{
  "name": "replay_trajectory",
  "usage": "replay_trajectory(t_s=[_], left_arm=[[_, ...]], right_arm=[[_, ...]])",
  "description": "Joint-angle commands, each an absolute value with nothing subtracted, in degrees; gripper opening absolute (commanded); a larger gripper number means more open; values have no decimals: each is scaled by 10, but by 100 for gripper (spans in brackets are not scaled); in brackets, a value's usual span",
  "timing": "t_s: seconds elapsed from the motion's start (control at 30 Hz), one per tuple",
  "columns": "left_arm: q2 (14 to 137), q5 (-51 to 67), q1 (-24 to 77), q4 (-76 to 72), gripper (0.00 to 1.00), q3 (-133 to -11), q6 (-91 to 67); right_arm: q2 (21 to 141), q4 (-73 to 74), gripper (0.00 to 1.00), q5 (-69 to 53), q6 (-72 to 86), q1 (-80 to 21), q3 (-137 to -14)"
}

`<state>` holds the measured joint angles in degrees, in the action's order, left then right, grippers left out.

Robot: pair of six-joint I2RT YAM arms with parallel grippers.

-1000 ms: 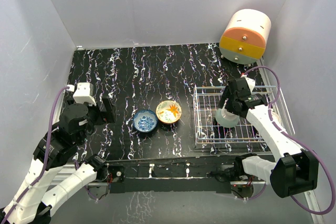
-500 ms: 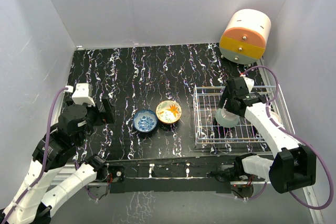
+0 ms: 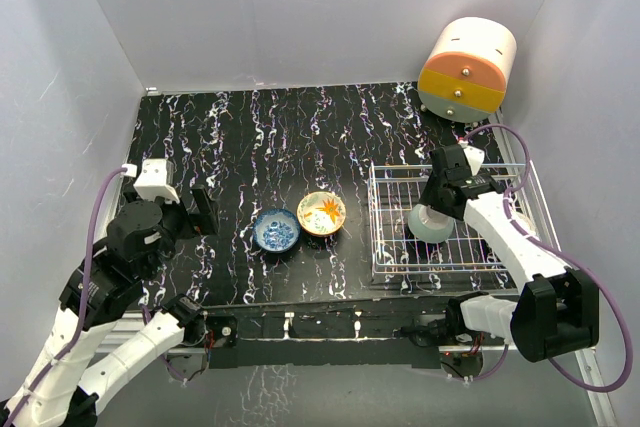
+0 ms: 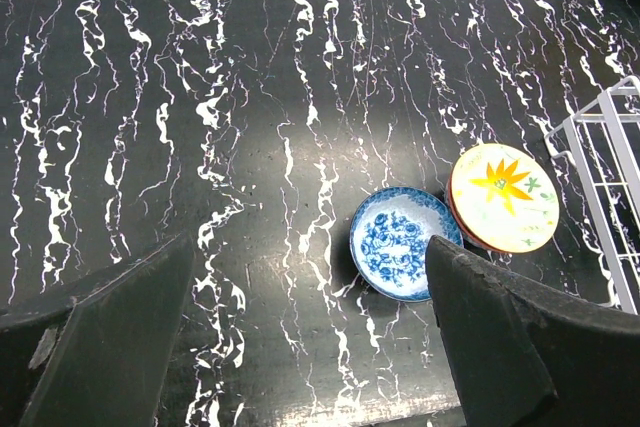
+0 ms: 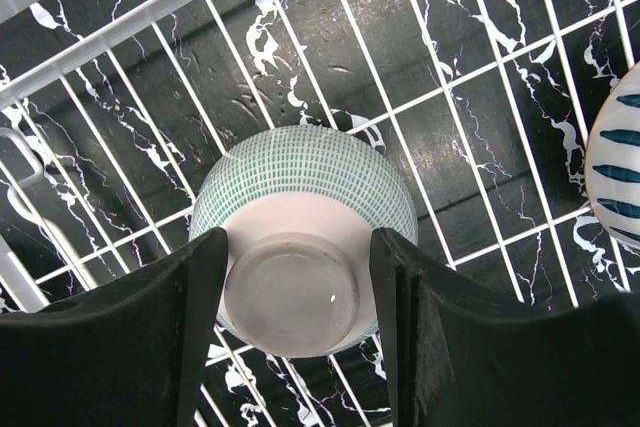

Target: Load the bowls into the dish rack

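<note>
The left gripper (image 3: 203,209), barely shifted over the last second, hangs spread wide and empty left of the blue bowl (image 3: 275,230), which touches the flowered bowl (image 3: 322,213); both remain on the table. In the dish rack (image 3: 395,197) the green bowl (image 5: 300,182) sits upside down, hardly moved, the right gripper (image 5: 300,239) closed against its foot. It looks placed, so release seems due.

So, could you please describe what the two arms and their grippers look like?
Both the left arm and right arm have white shells with black joints. A purple cable loops along each. The left gripper and right gripper have broad, flat black fingers.
</note>
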<state>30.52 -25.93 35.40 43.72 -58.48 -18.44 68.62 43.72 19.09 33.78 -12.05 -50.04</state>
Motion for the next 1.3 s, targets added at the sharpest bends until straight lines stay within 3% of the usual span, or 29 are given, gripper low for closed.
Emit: replay_trajectory(t_s=[0.0, 0.3, 0.4, 0.6, 0.77, 1.03, 1.27], left_arm=[[299, -271, 357, 433, 97, -582, -168], [287, -279, 357, 444, 97, -582, -170], [286, -283, 357, 449, 97, -586, -170], [284, -284, 357, 446, 97, -581, -169], [279, -280, 357, 441, 97, -575, -170], [274, -279, 357, 444, 97, -570, -169], [268, -280, 357, 443, 97, -564, -175]], right_arm=[[698, 446, 54, 223, 350, -123, -511], [732, 432, 53, 253, 337, -109, -560], [721, 433, 66, 250, 326, -109, -568], [698, 455, 70, 238, 309, -108, -579], [697, 489, 86, 186, 297, -108, -582], [682, 511, 87, 141, 299, -109, -556], [672, 518, 79, 150, 298, -109, -548]])
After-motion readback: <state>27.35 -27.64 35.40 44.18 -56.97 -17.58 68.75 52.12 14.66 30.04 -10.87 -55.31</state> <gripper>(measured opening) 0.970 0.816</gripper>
